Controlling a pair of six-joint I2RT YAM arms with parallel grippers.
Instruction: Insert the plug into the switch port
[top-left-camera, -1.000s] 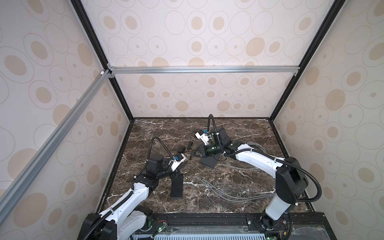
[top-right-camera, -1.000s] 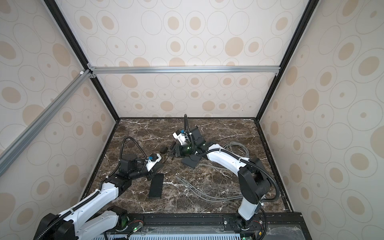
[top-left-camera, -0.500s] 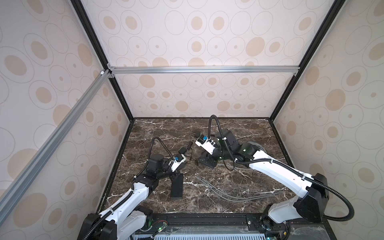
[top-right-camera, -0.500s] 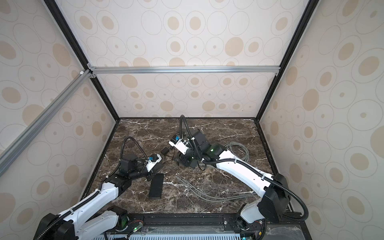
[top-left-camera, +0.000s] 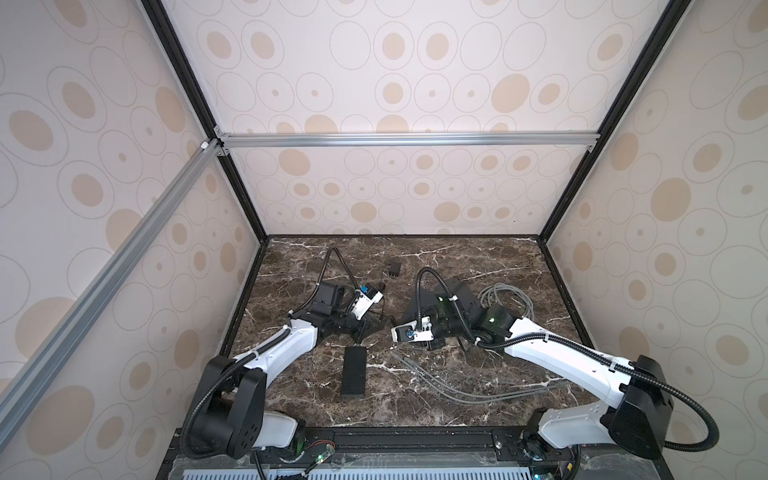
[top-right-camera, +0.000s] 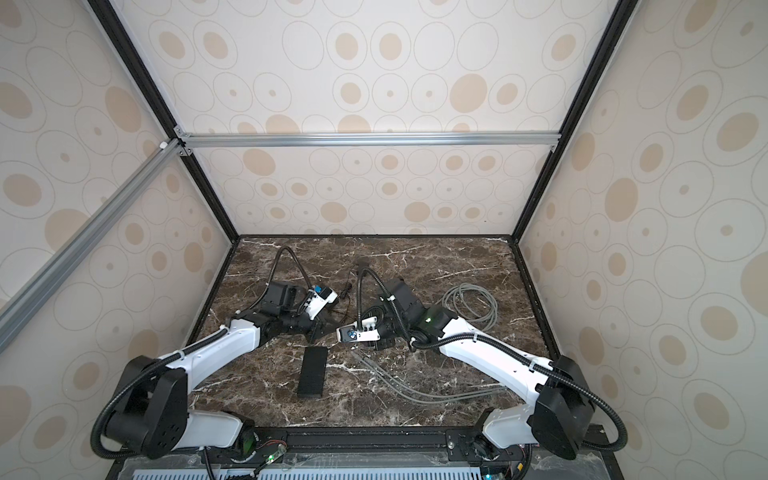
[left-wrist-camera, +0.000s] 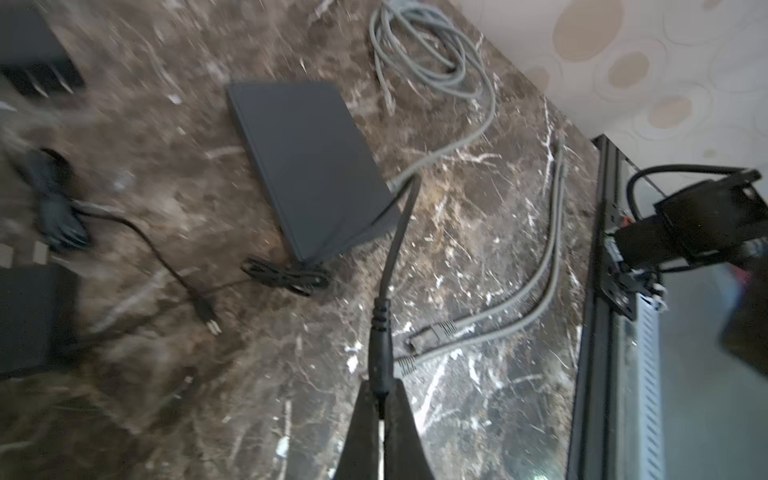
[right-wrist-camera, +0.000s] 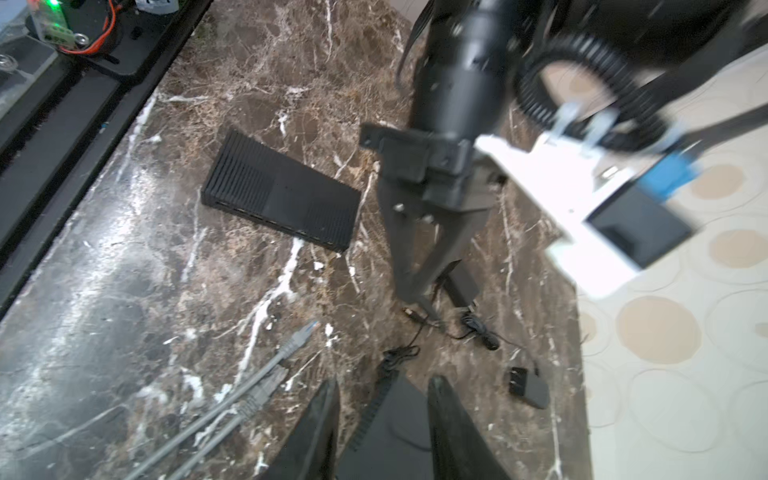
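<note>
Brown veined marble tabletop (top-left-camera: 478, 257), glossy. One flat black ribbed plastic switch box (top-left-camera: 354, 372) lies near the front, with two grey round cables (top-left-camera: 436, 384) beside it. Left gripper (left-wrist-camera: 380, 397) is clamped on the black ribbed barrel plug (left-wrist-camera: 380, 332), near the switch's far end. Right gripper (right-wrist-camera: 382, 384) has its jaws parted. A second ago it was at the far middle; it is now nearer the front.

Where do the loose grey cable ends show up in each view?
In a top view: grey cable ends mid-table, centred left to right.
In a top view: same spot, slightly left of picture centre.
Left wrist: ends between the left gripper and the black front rail.
Right wrist: ends just beyond the right gripper, on its rail side.
Shared landmark: that rail, in all four.
</note>
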